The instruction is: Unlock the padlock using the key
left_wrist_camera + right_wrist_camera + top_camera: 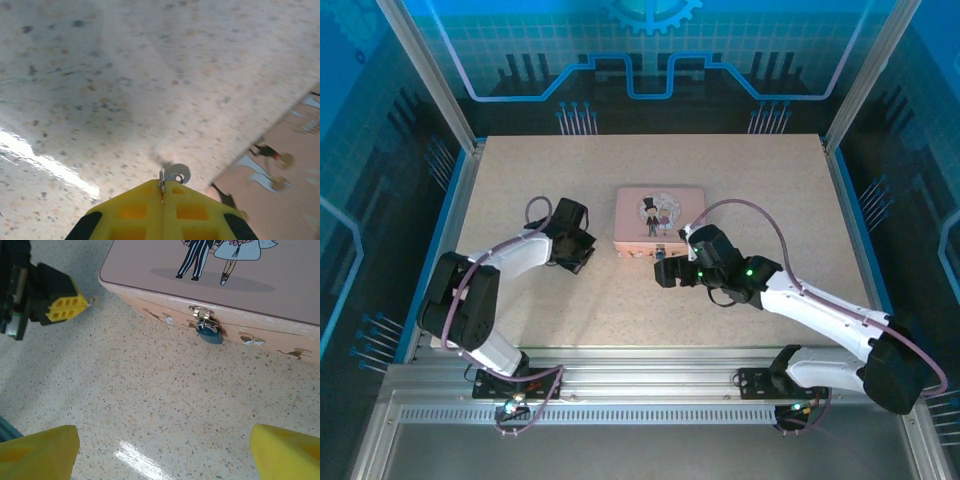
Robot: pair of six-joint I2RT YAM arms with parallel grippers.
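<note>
Nearest, the right gripper (162,446), fingers spread wide and empty, hangs over the bench (150,405), facing the padlock (209,333). The padlock hangs on the front wall of the pink tin (150,270), mid-bench. Off the tin's left end, the left gripper (162,187) is clenched on the key (174,176).

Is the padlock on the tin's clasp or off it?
On. The padlock hangs from the clasp on the front of the tin, lid down.
</note>
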